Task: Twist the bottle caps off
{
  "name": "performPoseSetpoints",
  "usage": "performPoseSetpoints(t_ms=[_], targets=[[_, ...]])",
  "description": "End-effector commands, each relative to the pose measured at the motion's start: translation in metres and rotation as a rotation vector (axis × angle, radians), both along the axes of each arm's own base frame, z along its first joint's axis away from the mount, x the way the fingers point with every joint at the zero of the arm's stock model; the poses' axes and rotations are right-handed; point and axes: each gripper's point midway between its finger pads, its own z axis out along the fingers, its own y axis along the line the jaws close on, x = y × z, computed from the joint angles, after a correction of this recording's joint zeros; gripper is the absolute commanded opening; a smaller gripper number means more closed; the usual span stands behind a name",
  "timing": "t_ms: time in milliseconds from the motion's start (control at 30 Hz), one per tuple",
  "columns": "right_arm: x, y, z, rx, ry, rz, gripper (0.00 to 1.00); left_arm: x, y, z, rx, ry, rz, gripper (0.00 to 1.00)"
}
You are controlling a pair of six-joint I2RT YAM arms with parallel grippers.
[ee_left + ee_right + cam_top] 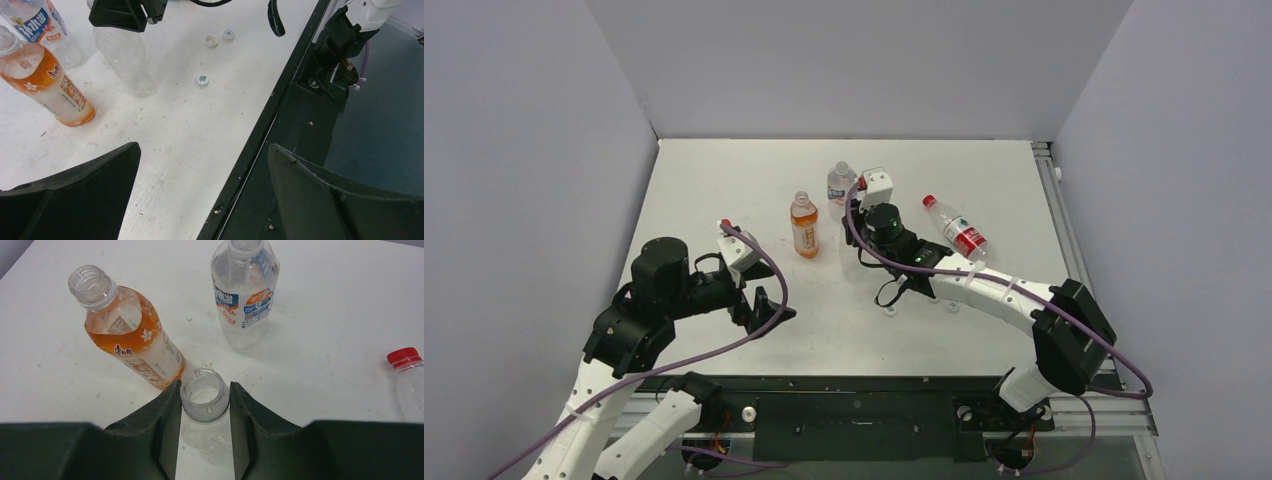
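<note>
1. Caps first: three whitish caps (202, 80) lie loose on the table (190, 130), near side; the red cap (404, 356) sits on its lying bottle (962, 235), at the right.
2. Our right tool (205, 390) is clamped on the open neck of a clear bottle (206, 435). Our left tool (204, 150) gapes wide and empty over the near edge.
3. We judge only the red cap remains, so we release the clear bottle without tipping it.
4. One tool should pin the lying bottle, probably slippery, while the other squares onto the cap and twists along its axis.
</note>
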Motion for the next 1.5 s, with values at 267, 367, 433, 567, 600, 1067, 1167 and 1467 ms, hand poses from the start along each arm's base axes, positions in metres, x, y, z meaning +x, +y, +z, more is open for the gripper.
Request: performPoseSetpoints(t_ms=[267,367,433,567,600,1067,1167,1467], targets=[[0.002,-0.006,-0.006,0.065,-0.026,-0.045,0.23,0.004,0.0,0.02,-0.007,-0.07,-0.001,0.97],[0.0,-0.01,-0.003,0.062,-0.03,-0.048,0.38,0.005,-0.001,0.021,-0.01,-0.072,-0.002,0.97],[-0.001,-0.011,0.001,0.062,-0.036,-0.047,0.44,0.006,-0.001,0.021,-0.011,-0.074,-0.001,0.97],[-0.004,-0.012,0.014,0.062,-0.053,-0.036,0.51,0.006,-0.001,0.023,-0.017,-0.079,-0.001,0.97],[-0.005,-0.012,0.016,0.056,-0.056,-0.03,0.53,0.007,-0.002,0.023,-0.018,-0.079,-0.001,0.97],[-0.006,-0.004,0.026,0.039,-0.043,-0.007,0.56,0.006,-0.002,0.029,-0.034,-0.097,0.001,0.97],[-0.005,0.0,0.016,0.038,-0.022,-0.009,0.54,0.006,-0.001,0.03,-0.035,-0.1,0.004,0.97],[0.028,-0.04,0.028,0.053,0.019,-0.134,0.57,0.006,0.0,0.029,-0.032,-0.1,0.009,0.97]])
